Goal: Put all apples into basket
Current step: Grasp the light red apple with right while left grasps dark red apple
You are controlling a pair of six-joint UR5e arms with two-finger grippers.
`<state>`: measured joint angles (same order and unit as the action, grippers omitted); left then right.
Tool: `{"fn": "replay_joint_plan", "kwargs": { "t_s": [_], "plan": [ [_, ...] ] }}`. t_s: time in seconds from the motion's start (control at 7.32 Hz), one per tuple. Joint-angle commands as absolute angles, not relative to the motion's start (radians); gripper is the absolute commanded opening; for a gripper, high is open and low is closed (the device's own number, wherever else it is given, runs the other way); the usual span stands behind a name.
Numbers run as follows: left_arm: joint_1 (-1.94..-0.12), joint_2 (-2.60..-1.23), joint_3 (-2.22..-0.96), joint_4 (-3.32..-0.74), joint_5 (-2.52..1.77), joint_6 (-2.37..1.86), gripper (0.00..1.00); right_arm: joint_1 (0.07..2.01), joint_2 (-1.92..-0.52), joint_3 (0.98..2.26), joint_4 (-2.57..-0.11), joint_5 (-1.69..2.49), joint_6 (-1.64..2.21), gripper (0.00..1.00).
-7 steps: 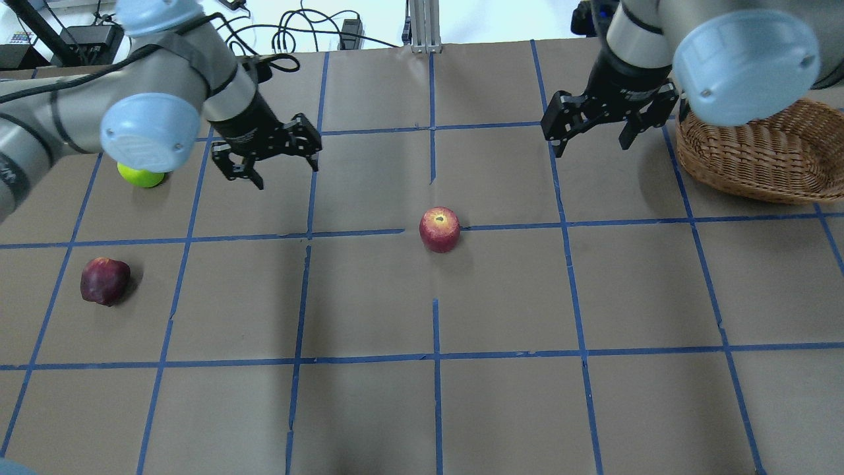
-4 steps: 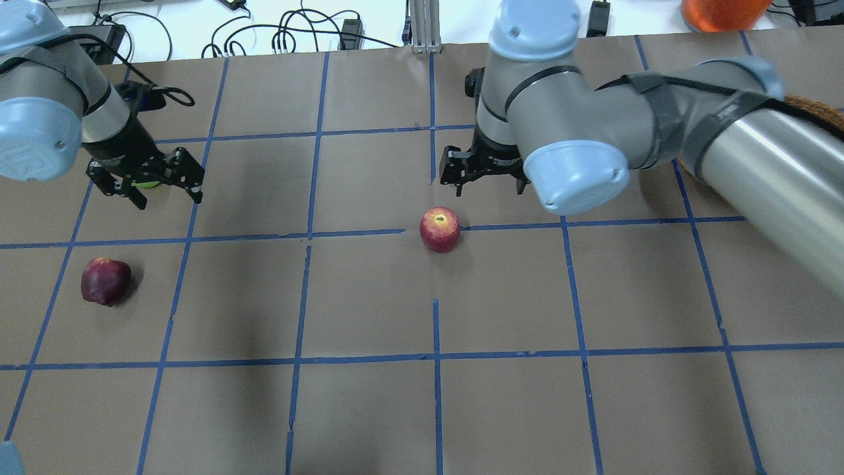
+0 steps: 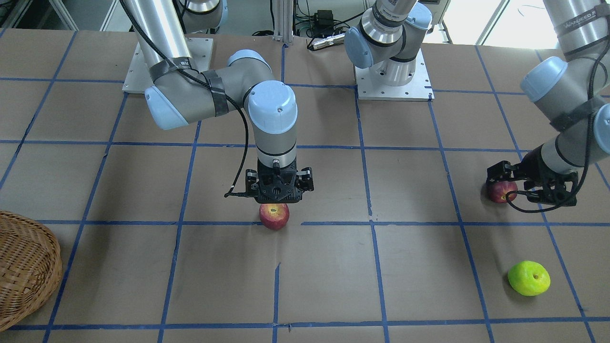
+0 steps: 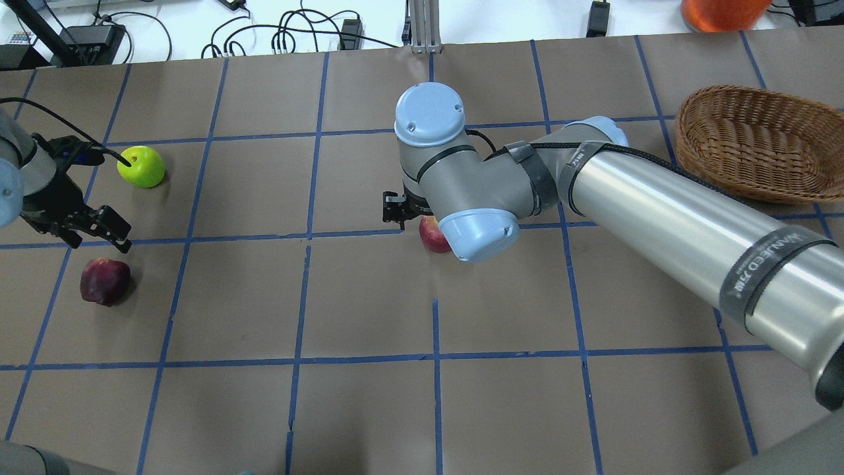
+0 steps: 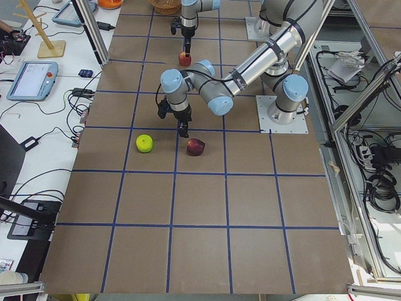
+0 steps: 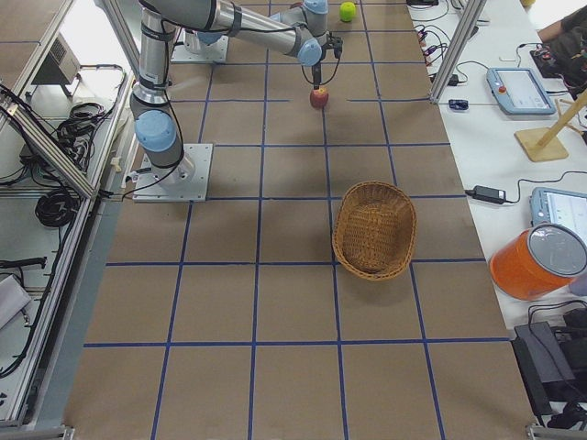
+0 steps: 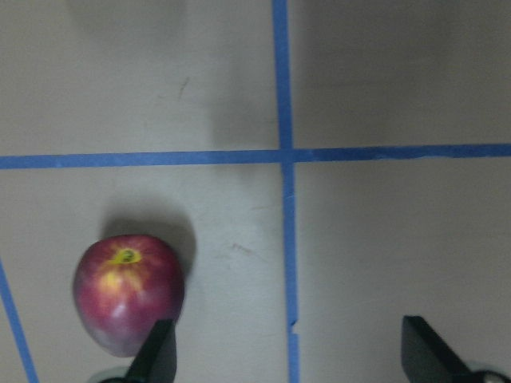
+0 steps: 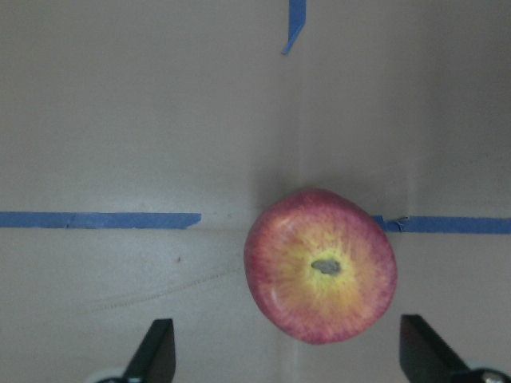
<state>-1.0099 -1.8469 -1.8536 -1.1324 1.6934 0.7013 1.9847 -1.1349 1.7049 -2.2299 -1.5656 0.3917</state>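
- The right pincer (image 3: 279, 195) hung spread and empty directly above the red apple (image 8: 319, 265), pointing straight down at the counter (image 4: 369, 409).
- In the right wrist view the red apple lay slightly toward 3 o'clock of the gap's middle, close to that finger. A straight drop could land that fingertip on the apple's shoulder and send the apple rolling.
- The left pincer (image 7: 291, 355) was also spread and empty. In its wrist view the dark apple (image 7: 128, 294) lay out at 8 o'clock, partly under one fingertip rather than between the two.
- Lowering from there would probably strike the dark apple or push it aside; the pincer needed to shift toward 9 o'clock first.
- In the overhead view the green apple (image 4: 140, 166) lay loose at 1 o'clock from the left pincer, well apart from it.
- The basket (image 4: 758, 192) stood at 2 o'clock from the red apple, far across the counter, with no apple showing inside. A shallow pinch on round, smooth fruit could slip during that carry.
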Motion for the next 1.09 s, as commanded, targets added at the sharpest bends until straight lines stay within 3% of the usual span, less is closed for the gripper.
{"fn": "replay_joint_plan", "kwargs": {
  "t_s": [0.0,0.55,0.68,0.82,0.96],
  "plan": [
    [-0.992,-1.89,-1.936,-0.979,1.805,0.803,1.0,1.987,-1.106,1.71,-2.252,-1.6,0.358,1.0],
    [-0.992,-1.956,-1.951,-0.971,1.821,0.808,1.0,1.985,-1.049,1.726,-2.321,-1.655,0.305,1.0],
    [-0.992,-1.954,-1.944,-0.965,1.816,0.801,0.72,1.977,-1.042,1.727,-2.33,-1.619,0.299,1.0],
    [-0.999,-1.93,-1.937,-0.972,1.807,0.787,0.39,1.962,-1.042,1.729,-2.326,-1.615,0.299,0.62],
    [-1.018,-1.912,-1.915,-1.001,1.802,0.74,0.35,1.947,-1.051,1.736,-2.318,-1.52,0.302,0.01]
  ]
}}
